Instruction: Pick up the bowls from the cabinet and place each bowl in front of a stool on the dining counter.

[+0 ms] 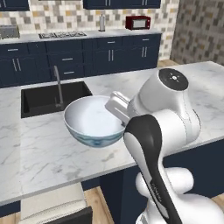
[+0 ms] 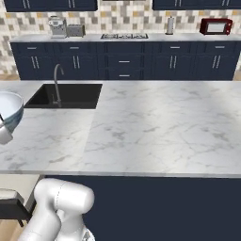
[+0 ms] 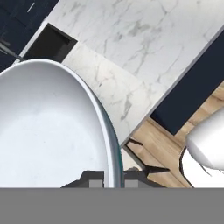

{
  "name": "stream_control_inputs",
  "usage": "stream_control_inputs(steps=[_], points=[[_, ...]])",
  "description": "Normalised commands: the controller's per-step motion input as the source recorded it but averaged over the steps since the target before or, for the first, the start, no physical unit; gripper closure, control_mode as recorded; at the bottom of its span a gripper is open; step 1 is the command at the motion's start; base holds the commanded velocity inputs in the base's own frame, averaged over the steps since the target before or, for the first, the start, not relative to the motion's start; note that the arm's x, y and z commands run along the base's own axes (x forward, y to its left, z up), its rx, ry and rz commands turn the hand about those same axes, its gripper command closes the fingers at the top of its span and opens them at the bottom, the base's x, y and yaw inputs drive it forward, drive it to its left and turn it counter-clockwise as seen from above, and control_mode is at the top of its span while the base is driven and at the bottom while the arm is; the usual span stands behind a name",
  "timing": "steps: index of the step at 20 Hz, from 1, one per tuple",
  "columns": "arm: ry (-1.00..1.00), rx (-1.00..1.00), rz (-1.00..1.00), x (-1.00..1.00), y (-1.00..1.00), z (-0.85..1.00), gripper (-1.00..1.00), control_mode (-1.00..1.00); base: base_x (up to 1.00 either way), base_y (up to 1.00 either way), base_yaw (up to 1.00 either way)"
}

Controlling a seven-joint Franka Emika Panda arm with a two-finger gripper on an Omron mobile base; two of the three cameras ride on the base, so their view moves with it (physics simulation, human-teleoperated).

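A glossy white bowl [image 1: 92, 120] with a blue-teal outside hangs over the marble dining counter [image 1: 39, 153], just in front of the black sink. My gripper [image 1: 113, 109] is shut on the bowl's right rim. In the hand view the bowl [image 3: 48, 131] covers the left half, and its rim runs down between my gripper's [image 3: 111, 178] two dark tips. The right base view catches the bowl [image 2: 9, 109] at the left edge, over the counter [image 2: 141, 132]. A stool [image 1: 52, 204] with a beige seat stands below the counter's near edge. The cabinet is in view.
The black sink basin [image 1: 43, 98] with an arched steel tap [image 1: 57, 85] lies behind the bowl. Navy drawer units [image 2: 122, 61] with a red microwave [image 2: 215, 26] and a hob line the back wall. Wooden floor [image 3: 162, 148] lies below the counter's edge.
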Motion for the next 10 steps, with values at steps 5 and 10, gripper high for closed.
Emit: stream_control_inputs(steps=[5, 10], points=[[-0.01, 0.00, 0.02, 0.50, 0.28, -0.59, 1.00, -1.00, 0.00, 0.00, 0.00], [-0.06, 0.00, 0.00, 0.84, 0.35, -0.62, 1.00, -1.00, 0.00, 0.00, 0.00]])
